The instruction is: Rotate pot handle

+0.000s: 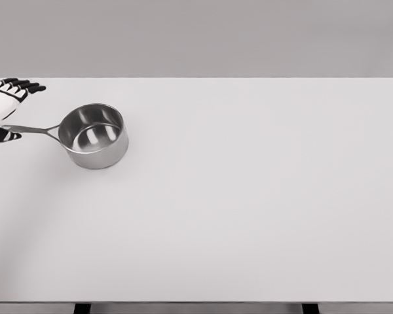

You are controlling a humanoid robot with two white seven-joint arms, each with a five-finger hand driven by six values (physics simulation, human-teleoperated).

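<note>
A shiny round steel saucepan (pixel 93 136) stands upright on the white counter (pixel 249 196), far left, its long thin metal handle (pixel 31 129) pointing to nine o'clock. The left robot hand (pixel 6 104) straddles the handle's end, fingers spread wide above, thumb below, not clasping it.

A shiny silver steel pot (pixel 93 136) with grey reflections sits on a plain white desk (pixel 249 196); the white hand (pixel 5 98) has black fingertips.
</note>
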